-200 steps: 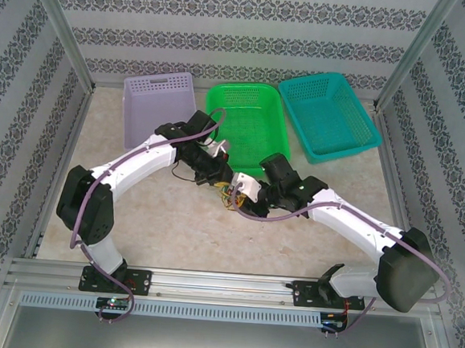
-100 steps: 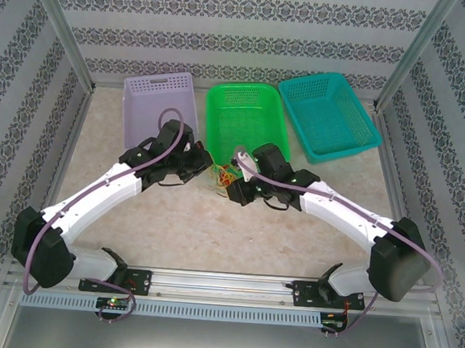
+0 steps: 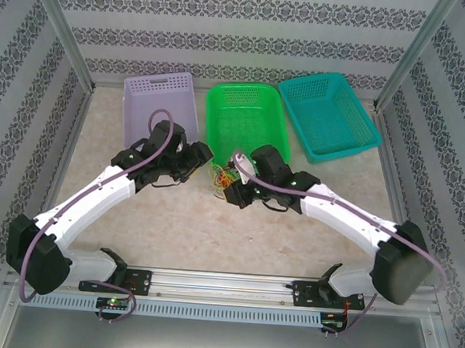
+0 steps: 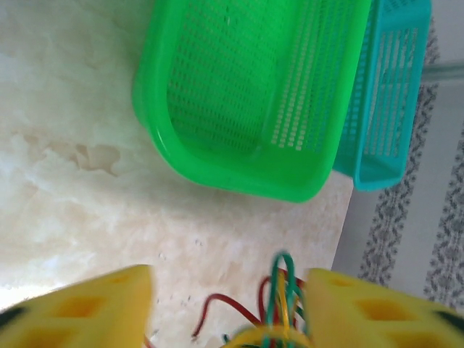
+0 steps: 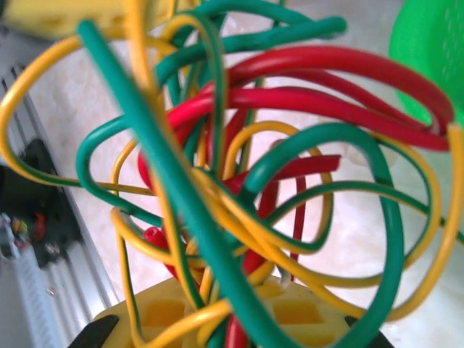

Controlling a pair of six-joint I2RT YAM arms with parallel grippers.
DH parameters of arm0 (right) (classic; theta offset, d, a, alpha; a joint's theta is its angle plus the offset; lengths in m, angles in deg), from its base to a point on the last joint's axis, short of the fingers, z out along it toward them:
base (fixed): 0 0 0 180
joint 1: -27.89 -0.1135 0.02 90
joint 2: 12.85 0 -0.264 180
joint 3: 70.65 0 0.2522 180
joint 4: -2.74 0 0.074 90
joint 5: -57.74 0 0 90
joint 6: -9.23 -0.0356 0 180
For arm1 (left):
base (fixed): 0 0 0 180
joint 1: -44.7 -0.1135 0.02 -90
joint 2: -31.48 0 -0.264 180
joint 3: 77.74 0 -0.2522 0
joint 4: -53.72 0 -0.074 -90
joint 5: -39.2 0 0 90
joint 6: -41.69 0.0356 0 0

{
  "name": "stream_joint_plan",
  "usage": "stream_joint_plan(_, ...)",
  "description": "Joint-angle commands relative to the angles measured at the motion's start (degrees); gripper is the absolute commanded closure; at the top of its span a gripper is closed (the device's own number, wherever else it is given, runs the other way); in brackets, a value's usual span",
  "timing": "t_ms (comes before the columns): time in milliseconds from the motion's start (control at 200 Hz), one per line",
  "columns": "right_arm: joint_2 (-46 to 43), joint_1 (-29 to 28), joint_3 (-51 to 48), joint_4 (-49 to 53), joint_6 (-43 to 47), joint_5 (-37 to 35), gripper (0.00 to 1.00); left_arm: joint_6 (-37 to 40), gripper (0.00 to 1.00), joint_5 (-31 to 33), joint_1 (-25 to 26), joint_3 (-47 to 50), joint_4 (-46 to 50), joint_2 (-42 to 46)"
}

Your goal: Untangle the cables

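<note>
- Pinching the cables point(image 5: 239, 181) at the knot's base, right gripper point(image 5: 232, 322) holds them; loops fan away from its fingers, no single long axis.
- Spread wide, left gripper point(image 4: 228, 315) flanks loose strands.
- Tangle sits near green basket point(image 4: 239, 185).

Left pincer point(image 4: 228, 308) has sprung open beside the cables point(image 3: 223, 176), which right pincer point(image 3: 232, 184) has carried toward the green basket point(image 3: 245, 114).

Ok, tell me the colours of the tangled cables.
The cables are green, yellow and red, clearest in the right wrist view.
</note>
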Motion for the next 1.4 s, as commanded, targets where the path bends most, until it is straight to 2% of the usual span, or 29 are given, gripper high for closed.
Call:
stream_joint_plan(0, -2.7, 1.7, -1.3, 1.0, 21.7, 0.4, 1.00, 11.4, 0.33, -14.7, -2.9, -6.3, 8.1, -5.5)
stream_joint_plan(110, -2.4, 4.0, -0.4, 2.7, 33.0, 1.8, 1.00, 21.0, 0.31, -22.4, -3.5, -13.5, 16.9, -10.8)
stream_joint_plan(235, -0.9, 6.2, 0.6, 2.4, 41.8, 2.9, 1.00, 25.3, 0.29, -29.3, -3.1, -17.2, 19.9, -14.2)
stream_joint_plan(355, 2.0, 6.8, 3.3, 3.9, 47.2, 3.5, 1.00, 27.3, 0.27, -29.8, -2.3, -18.9, 23.0, -16.1)
stream_joint_plan(465, 4.4, 6.1, 5.3, 5.3, 51.2, 4.2, 1.00, 25.2, 0.26, -29.6, -1.9, -17.4, 19.8, -16.2)
stream_joint_plan(699, 6.2, 4.9, 6.5, 3.6, 51.0, 2.3, 1.00, 24.7, 0.29, -27.7, -1.2, -16.4, 19.0, -18.7)
stream_joint_plan(914, 5.9, 4.0, 6.4, 1.7, 48.9, 1.9, 1.00, 22.1, 0.36, -28.1, -0.6, -16.2, 12.6, -21.2)
stream_joint_plan(1114, 4.3, 5.8, 4.6, 0.2, 44.6, 4.2, 1.00, 20.5, 0.30, -24.7, -1.8, -17.5, 14.1, -19.4)
stream_joint_plan(1259, 2.6, 8.4, 1.9, -0.8, 43.2, 9.0, 1.00, 11.9, 0.29, -31.1, -5.7, -14.8, 9.6, -17.1)
stream_joint_plan(1394, 3.2, 9.7, 2.5, -0.1, 44.1, 13.3, 1.00, 12.8, 0.28, -36.6, -5.7, -18.4, 13.4, -19.4)
